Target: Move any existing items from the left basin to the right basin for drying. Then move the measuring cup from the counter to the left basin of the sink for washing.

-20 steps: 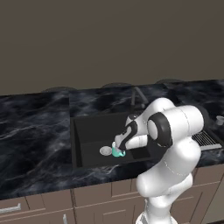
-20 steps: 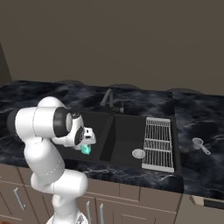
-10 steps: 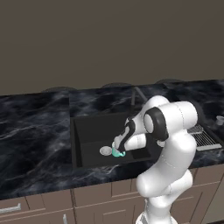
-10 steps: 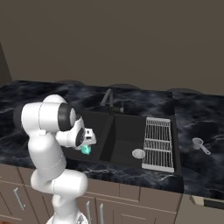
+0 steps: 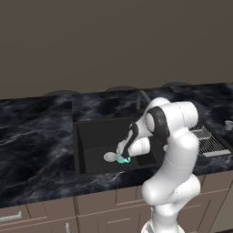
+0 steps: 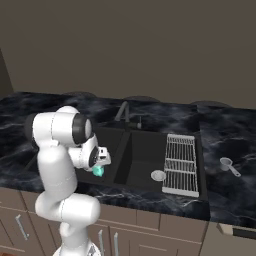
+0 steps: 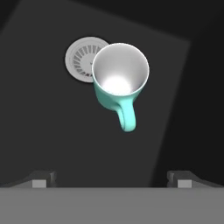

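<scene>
The teal mug [image 7: 120, 81] stands upright on the floor of the left basin [image 7: 48, 127], right beside the round silver drain [image 7: 81, 59], with its handle turned toward my hand. My gripper [image 7: 111, 180] hangs above it, open, fingertips [image 7: 43, 179] wide apart and touching nothing. From the base, the gripper [image 5: 124, 152] sits low in the left basin [image 5: 95, 136] just over the mug [image 5: 122, 159]. The mug [image 6: 98, 171] also peeks out below the hand [image 6: 102, 157]. The measuring cup [image 6: 228, 165] lies on the counter [image 6: 230, 145] at the right, past the right basin [image 6: 142, 160].
A wire rack [image 6: 181, 162] lies along the right side of the sink, next to the right basin's drain [image 6: 158, 175]. The dark faucet [image 6: 122, 110] rises behind the divider. My own arm's bulky elbow [image 5: 175, 118] hangs in front of the sink's right part in the left base view.
The arm's upper links have shifted slightly. The gripper stays open over the mug, which has not moved.
</scene>
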Available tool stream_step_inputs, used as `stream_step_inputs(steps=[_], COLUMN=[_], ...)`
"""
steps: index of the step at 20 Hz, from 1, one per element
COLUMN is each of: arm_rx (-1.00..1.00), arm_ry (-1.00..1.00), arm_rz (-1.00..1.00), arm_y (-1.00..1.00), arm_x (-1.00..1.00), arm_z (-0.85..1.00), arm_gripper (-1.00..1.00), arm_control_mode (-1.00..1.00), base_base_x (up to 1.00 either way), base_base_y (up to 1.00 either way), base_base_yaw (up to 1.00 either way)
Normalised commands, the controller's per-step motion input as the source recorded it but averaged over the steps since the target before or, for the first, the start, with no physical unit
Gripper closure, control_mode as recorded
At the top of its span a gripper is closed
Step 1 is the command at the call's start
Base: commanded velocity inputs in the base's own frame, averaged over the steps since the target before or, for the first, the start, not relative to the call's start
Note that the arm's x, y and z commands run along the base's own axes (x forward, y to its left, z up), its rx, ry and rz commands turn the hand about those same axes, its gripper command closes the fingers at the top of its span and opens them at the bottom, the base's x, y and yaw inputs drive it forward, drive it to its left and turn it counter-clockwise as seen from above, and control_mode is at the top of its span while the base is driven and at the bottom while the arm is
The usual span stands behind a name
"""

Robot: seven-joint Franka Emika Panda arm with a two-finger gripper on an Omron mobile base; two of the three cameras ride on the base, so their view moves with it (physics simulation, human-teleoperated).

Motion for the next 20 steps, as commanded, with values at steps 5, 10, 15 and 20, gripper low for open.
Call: stream_step_inputs(steps=[5, 10, 15, 20], arm_rx=[0.0, 0.0, -0.02, -0.01], arm_ry=[0.0, 0.01, 0.02, 0.0], arm_rz=[0.0, 0.0, 0.0, 0.0], arm_y=[0.0, 0.0, 0.0, 0.0], arm_x=[0.07, 0.0, 0.0, 0.11], arm_z=[-0.15, -0.13, -0.13, -0.05], arm_gripper=[-1.0, -1.0, -1.0, -1.0], arm_control_mode=[-1.0, -1.0, -1.0, -1.0], base_base_x=[0.0, 0.0, 0.0, 0.0], base_base_y=[0.0, 0.0, 0.0, 0.0], base_base_yaw=[0.0, 0.0, 0.0, 0.0])
